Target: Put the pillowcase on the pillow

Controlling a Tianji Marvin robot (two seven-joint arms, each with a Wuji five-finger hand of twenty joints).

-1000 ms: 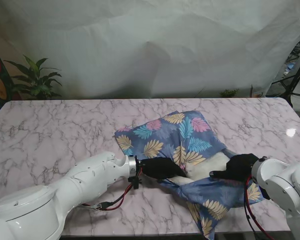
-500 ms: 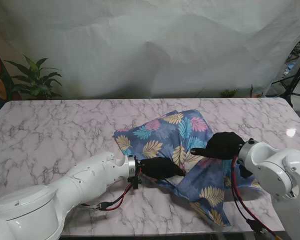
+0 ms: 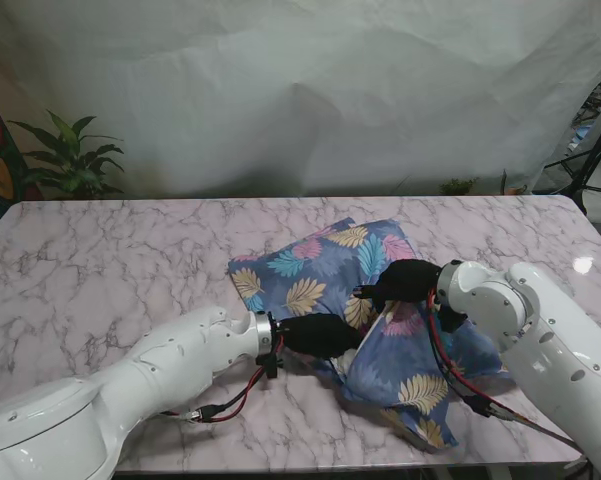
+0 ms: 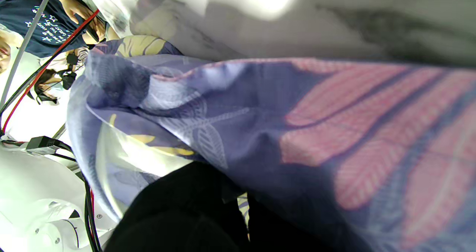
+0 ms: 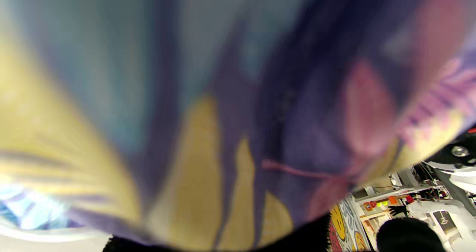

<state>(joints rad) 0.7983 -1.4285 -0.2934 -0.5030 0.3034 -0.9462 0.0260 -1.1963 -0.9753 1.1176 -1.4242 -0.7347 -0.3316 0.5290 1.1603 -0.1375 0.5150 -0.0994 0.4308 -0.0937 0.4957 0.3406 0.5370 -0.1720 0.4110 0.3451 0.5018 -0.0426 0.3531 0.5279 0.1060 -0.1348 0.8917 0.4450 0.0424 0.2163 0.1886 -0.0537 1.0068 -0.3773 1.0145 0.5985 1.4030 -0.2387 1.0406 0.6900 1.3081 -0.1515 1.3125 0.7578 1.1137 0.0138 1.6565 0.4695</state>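
A blue pillowcase (image 3: 320, 270) printed with coloured leaves lies bunched in the middle of the marble table (image 3: 120, 260). The pillow inside it is hidden but for a small white patch by my left hand. My left hand (image 3: 322, 336), in a black glove, is shut on the near edge of the pillowcase (image 4: 230, 125). My right hand (image 3: 405, 281), also gloved, is shut on a fold of the pillowcase and holds it lifted over the bundle, so that cloth drapes down toward me. Blurred fabric (image 5: 223, 114) fills the right wrist view.
A potted plant (image 3: 75, 160) stands beyond the table's far left corner. A white backdrop (image 3: 310, 90) hangs behind the table. A black tripod (image 3: 595, 150) stands at the far right. Red and black cables (image 3: 230, 405) trail from my left wrist.
My right hand has swung left and away from me, pulling the loose pillowcase flap up over the white pillow, which still shows a little by my left hand. My left hand has stayed in place.
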